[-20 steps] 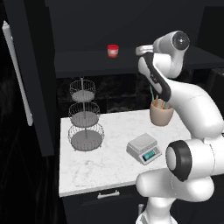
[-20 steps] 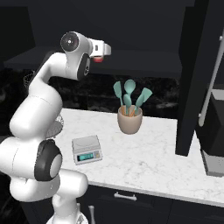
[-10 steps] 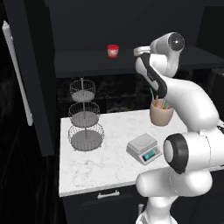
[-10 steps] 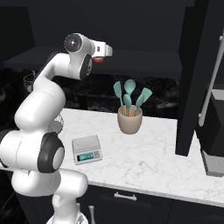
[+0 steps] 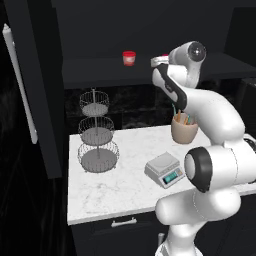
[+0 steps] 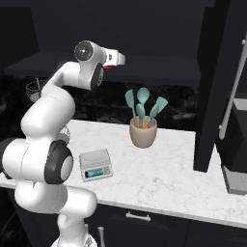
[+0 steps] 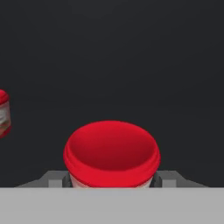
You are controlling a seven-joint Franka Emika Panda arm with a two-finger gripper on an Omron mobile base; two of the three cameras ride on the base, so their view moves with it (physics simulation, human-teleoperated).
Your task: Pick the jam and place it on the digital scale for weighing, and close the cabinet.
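Note:
The jam (image 7: 111,151), a squat jar with a red lid, sits right in front of the hand on the dark cabinet shelf (image 5: 100,70). My gripper (image 7: 111,179) is shut on it, one grey finger (image 7: 54,179) against each side. From the base, the gripper (image 5: 161,60) (image 6: 120,59) reaches into the open cabinet at shelf height. A second, alike jar (image 5: 129,57) (image 7: 2,113) stands apart to the left. The digital scale (image 5: 164,169) (image 6: 95,164) rests bare on the marble counter below. One black cabinet door (image 5: 30,90) stands open at the left and another (image 6: 214,87) at the right.
A three-tier wire basket stand (image 5: 97,135) stands on the counter's left. A beige pot of teal utensils (image 5: 184,129) (image 6: 143,130) sits behind the scale. The arm's white links rise between the counter's front edge and the shelf.
The jaws have come in from wide open to the sides of the jam. The hand has shifted slightly at the shelf; the jar has not been lifted.

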